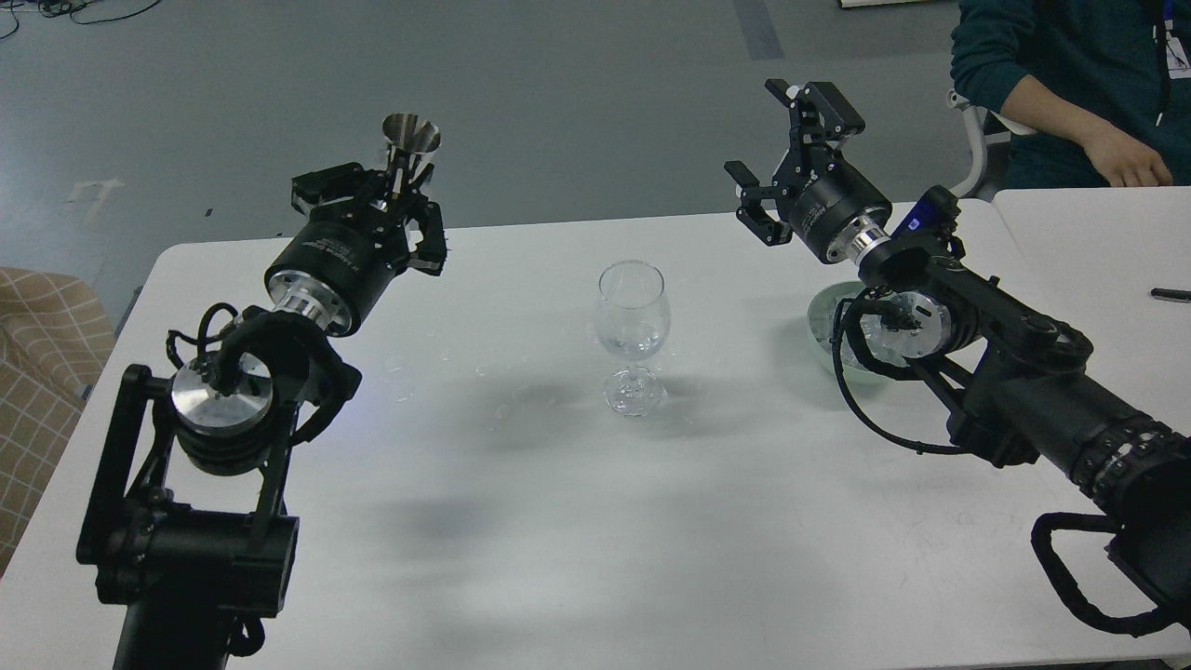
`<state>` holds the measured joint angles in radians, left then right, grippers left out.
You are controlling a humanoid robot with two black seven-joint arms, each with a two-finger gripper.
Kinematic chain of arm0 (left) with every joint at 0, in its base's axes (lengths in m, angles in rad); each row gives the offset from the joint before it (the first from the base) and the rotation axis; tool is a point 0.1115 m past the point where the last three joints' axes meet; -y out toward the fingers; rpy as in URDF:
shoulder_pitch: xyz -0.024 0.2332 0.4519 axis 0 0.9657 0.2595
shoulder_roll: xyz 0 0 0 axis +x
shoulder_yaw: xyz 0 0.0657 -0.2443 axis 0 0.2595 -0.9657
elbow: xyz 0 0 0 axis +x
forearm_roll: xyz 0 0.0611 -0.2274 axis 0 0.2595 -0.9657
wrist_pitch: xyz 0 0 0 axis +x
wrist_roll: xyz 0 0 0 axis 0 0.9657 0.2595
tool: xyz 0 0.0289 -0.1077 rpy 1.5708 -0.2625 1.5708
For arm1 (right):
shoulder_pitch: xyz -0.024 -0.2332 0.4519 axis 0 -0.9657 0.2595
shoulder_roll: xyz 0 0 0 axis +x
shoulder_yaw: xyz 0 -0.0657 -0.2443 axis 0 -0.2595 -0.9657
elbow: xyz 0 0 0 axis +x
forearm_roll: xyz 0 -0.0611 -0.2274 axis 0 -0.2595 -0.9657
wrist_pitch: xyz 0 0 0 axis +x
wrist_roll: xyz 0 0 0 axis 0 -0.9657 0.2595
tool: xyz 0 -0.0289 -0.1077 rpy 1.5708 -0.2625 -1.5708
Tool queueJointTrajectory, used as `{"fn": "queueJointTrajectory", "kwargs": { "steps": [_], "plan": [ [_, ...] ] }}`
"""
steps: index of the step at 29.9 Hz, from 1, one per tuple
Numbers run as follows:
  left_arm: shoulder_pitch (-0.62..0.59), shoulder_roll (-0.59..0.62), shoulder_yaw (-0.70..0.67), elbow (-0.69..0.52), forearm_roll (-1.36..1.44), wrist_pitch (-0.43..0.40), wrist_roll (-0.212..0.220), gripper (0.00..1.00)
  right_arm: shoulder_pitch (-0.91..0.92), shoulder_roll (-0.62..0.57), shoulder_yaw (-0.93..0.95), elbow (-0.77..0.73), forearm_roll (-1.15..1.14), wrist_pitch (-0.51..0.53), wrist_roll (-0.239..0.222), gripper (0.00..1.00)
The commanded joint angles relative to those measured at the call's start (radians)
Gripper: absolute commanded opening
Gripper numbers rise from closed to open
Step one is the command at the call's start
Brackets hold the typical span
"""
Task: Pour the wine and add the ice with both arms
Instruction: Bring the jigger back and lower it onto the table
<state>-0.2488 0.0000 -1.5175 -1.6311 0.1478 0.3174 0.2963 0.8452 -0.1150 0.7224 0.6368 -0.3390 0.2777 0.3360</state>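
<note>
My open right end effector (791, 172) hangs above the ice bowl (823, 312), right of the glass (633, 335); the left end effector (395, 209) grips a metal cup (410, 140).

Two black robot arms reach forward over a white bench (558, 521). The left pincer (395, 200), at the bench's far left edge, seems closed around something. The right pincer (791, 154), raised beyond the far right edge, is spread wide, empty.
</note>
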Motion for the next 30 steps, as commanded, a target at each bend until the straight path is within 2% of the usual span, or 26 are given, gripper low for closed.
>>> {"fn": "queueJointTrajectory", "kwargs": {
  "steps": [1, 3, 6, 8, 10, 13, 16, 21, 30],
  "plan": [
    [0.086, 0.0, -0.062, 0.04, -0.036, -0.075, 0.0, 0.06, 0.0, -0.002, -0.001, 0.0, 0.0, 0.0, 0.0, 1.0],
    [0.14, 0.0, -0.09, 0.098, -0.04, -0.171, 0.0, 0.09, 0.0, 0.0, -0.001, 0.0, 0.0, 0.0, 0.0, 1.0],
    [0.161, 0.0, -0.099, 0.145, -0.045, -0.248, 0.0, 0.11, 0.0, 0.0, -0.011, -0.002, 0.0, -0.002, 0.0, 1.0],
    [0.172, 0.0, -0.104, 0.219, -0.063, -0.332, -0.006, 0.12, 0.0, 0.0, -0.02, -0.002, 0.0, -0.003, 0.0, 1.0],
    [0.171, 0.0, -0.113, 0.276, -0.07, -0.365, -0.011, 0.14, 0.0, 0.0, -0.021, -0.002, 0.0, -0.003, 0.0, 1.0],
    [0.171, 0.0, -0.121, 0.344, -0.065, -0.397, -0.017, 0.16, 0.0, 0.0, -0.021, -0.002, 0.0, -0.006, 0.0, 1.0],
    [0.16, 0.0, -0.119, 0.427, -0.06, -0.44, -0.046, 0.19, 0.0, 0.0, -0.021, -0.002, 0.0, -0.008, 0.0, 1.0],
    [0.138, 0.0, -0.121, 0.514, -0.06, -0.494, -0.051, 0.24, 0.0, 0.0, -0.023, -0.002, 0.0, -0.008, 0.0, 1.0],
    [0.117, 0.0, -0.119, 0.521, -0.062, -0.492, -0.052, 0.35, 0.0, 0.0, -0.023, -0.002, 0.0, -0.008, 0.0, 1.0]
  ]
}}
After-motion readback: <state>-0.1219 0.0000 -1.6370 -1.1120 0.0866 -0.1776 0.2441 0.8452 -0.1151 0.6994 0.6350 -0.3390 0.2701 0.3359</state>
